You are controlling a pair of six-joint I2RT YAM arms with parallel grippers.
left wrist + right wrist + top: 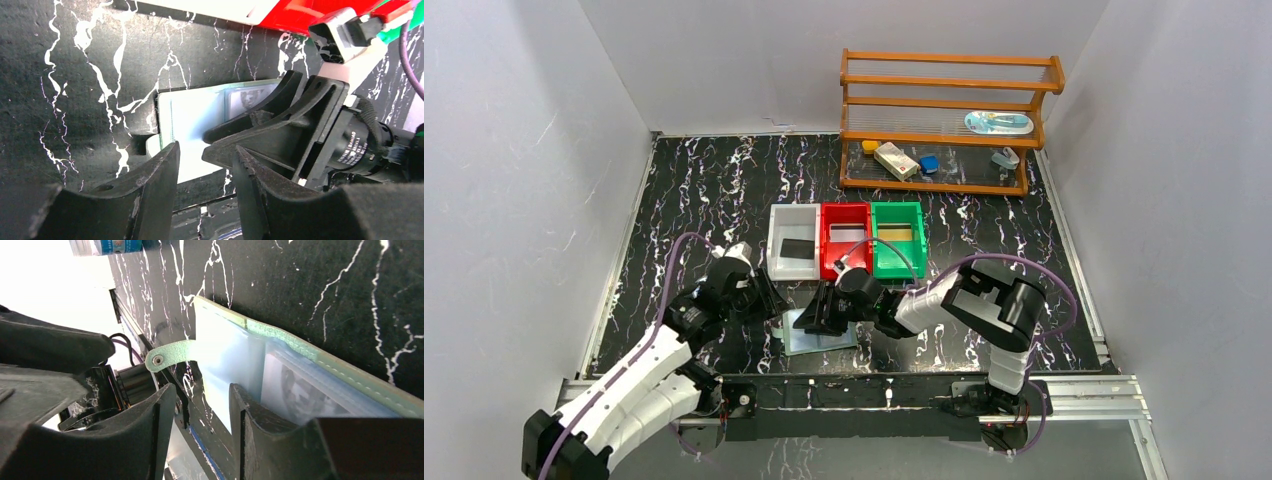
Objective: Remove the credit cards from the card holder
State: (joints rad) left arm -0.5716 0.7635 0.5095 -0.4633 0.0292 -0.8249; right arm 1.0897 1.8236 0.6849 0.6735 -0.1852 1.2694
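The card holder [821,333] lies open and flat near the table's front edge, its clear bluish pockets facing up. One pale printed credit card [300,390] sits inside a pocket [250,97]. The holder's small tab [167,356] sticks out over the dark table. My left gripper [205,155] hovers open at the holder's left edge, nothing between its fingers. My right gripper [202,390] is open too, with one finger [260,415] over the holder's pocket and no card between the jaws. The two grippers almost touch above the holder [192,120].
Behind the holder stand three bins in a row: a white bin [776,250] with a black card [797,248], a red bin [827,245] with a silver-grey card [846,235], and a green bin [918,245] with a gold card [896,233]. A wooden rack [944,85] stands far right.
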